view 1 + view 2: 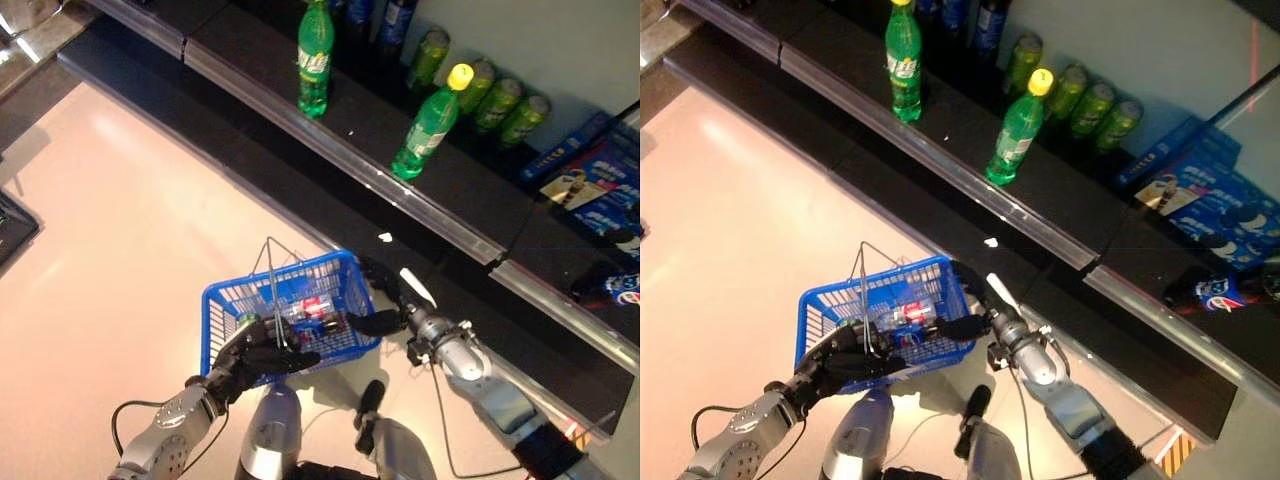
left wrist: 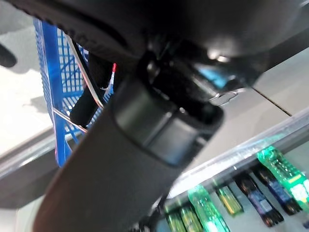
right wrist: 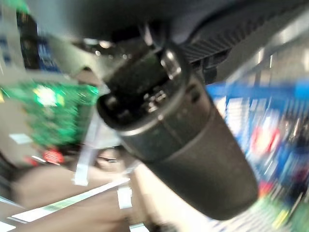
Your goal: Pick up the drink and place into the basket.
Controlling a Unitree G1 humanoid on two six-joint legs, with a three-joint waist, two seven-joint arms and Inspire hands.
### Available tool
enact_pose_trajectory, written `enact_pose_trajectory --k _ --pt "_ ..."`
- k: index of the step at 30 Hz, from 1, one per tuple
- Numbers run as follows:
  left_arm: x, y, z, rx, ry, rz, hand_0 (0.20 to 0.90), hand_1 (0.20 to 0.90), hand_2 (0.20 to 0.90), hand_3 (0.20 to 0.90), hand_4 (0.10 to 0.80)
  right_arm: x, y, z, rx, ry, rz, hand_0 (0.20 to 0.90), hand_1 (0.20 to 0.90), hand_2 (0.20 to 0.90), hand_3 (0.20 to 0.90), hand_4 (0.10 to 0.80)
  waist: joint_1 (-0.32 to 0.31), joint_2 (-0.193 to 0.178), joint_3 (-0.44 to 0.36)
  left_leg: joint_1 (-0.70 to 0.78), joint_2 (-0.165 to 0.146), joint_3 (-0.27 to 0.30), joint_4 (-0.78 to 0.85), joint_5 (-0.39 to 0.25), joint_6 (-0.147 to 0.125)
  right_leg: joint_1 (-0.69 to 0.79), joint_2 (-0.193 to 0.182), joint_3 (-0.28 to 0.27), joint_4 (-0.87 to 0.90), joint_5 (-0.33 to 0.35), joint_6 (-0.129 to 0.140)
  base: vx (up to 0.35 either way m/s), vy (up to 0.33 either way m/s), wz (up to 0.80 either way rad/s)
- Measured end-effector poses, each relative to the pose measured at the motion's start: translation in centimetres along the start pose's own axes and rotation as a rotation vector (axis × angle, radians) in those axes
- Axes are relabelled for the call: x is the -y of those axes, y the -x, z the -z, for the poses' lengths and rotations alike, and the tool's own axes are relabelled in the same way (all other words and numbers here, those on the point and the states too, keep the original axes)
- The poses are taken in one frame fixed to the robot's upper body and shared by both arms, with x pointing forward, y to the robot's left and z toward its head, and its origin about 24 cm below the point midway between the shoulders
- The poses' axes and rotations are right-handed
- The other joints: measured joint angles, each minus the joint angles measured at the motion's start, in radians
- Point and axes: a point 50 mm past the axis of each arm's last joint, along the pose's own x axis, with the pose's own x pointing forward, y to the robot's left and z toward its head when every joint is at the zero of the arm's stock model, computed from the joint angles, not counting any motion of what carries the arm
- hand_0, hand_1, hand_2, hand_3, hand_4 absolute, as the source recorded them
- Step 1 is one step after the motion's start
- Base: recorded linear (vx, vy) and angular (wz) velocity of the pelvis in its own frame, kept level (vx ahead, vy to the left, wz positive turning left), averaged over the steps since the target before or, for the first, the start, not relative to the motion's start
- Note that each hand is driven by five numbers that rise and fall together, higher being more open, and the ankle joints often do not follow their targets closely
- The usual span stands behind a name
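A blue wire-handled basket (image 1: 222,300) hangs in front of me over the floor. In it lies a drink with a red label (image 1: 314,306). My left hand (image 1: 262,352) is at the basket's near rim, its fingers curled round a thin metal handle. At the basket's right edge my right hand (image 1: 384,298) is open, its fingers spread over the rim and its white-covered thumb pointing away. It holds nothing. The basket (image 2: 47,87) shows in the left wrist view past the hand's dark bulk.
A dark shelf (image 1: 450,190) runs along the far side. Two upright green bottles (image 1: 315,58) (image 1: 428,125) stand on it, with a row of green cans (image 1: 495,100) behind them. Blue packs (image 1: 600,180) lie at the right. Pale floor spreads to the left.
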Motion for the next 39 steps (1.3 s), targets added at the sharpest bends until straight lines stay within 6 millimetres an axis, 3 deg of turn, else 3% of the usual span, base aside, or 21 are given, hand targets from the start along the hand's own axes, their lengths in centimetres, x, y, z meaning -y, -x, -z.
enact_pose_trajectory --k 6,9,14,19,23,26,30,39 --pt "-1.5 1.4 2.7 -0.06 0.009 -0.174 0.3 0.3 0.3 0.2 0.1 -1.4 1.3 1.1 0.027 -0.298 -0.022 0.9 0.9 0.9 0.9 0.8 -0.039 -0.027 -0.033 0.049 0.018 0.045 -0.041 0.001 0.0 0.016 0.007 0.042 -0.024 0.008 0.0 0.02 0.019 -0.22" --pt "-2.8 2.9 6.0 -0.126 0.075 -0.322 0.3 0.3 0.3 0.2 0.1 -1.5 2.1 3.0 -0.021 -0.433 0.028 0.9 0.9 0.9 0.9 0.8 -0.082 -0.044 -0.106 0.085 0.025 0.072 -0.085 0.004 0.002 0.025 0.01 0.064 -0.044 0.011 0.003 0.016 0.002 -0.25" --pt "-3.8 4.8 10.9 -0.239 0.199 -0.526 0.3 0.3 0.3 0.2 0.1 -1.5 4.9 9.5 -0.268 -0.53 0.172 0.9 0.9 0.9 0.9 0.8 -0.146 -0.046 -0.264 0.142 0.035 0.116 -0.147 0.005 0.002 0.068 0.016 0.087 -0.112 0.021 0.005 0.011 -0.011 -0.18" --pt "-4.1 5.7 14.7 -0.308 0.334 -0.71 0.3 0.3 0.3 0.2 0.1 -2.3 8.0 15.6 -0.579 -0.493 0.276 0.9 0.9 0.9 0.9 0.8 -0.191 -0.023 -0.343 0.172 0.044 0.146 -0.17 0.005 0.001 0.089 0.024 0.096 -0.139 0.028 0.003 -0.002 -0.03 -0.12" --pt "-4.4 6.1 16.3 -0.352 0.4 -0.82 0.3 0.3 0.3 0.2 0.1 -3.8 10.3 19.3 -0.808 -0.469 0.311 0.9 0.9 0.9 0.9 0.8 -0.192 -0.009 -0.389 0.172 0.045 0.152 -0.171 0.005 0.001 0.086 0.026 0.097 -0.139 0.029 0.002 -0.007 -0.028 -0.03" --pt "-4.4 7.1 17.7 -0.421 0.411 -0.875 0.3 0.3 0.3 0.2 0.1 -5.3 13.4 22.1 -1.025 -0.489 0.354 0.9 0.9 0.9 0.9 0.8 -0.189 0.007 -0.431 0.171 0.045 0.153 -0.171 0.005 0.001 0.087 0.024 0.095 -0.139 0.029 0.002 0.0 0.0 0.0" --pt "-4.1 9.1 19.6 -0.505 0.43 -0.945 0.3 0.3 0.3 0.2 0.1 -5.2 16.2 23.5 -1.183 -0.448 0.387 0.9 0.9 0.9 0.9 0.8 -0.189 0.027 -0.449 0.17 0.045 0.158 -0.172 0.005 0.002 0.086 0.024 0.095 -0.144 0.029 0.001 -0.026 -0.004 -0.03" --pt "-3.4 10.0 20.6 -0.553 0.45 -0.974 0.3 0.3 0.3 0.2 0.1 -5.2 17.5 23.9 -1.254 -0.479 0.407 0.9 0.9 0.9 0.9 0.8 -0.187 0.047 -0.494 0.169 0.048 0.15 -0.172 0.006 0.002 0.088 0.027 0.09 -0.144 0.027 -0.003 -0.029 0.002 0.02"
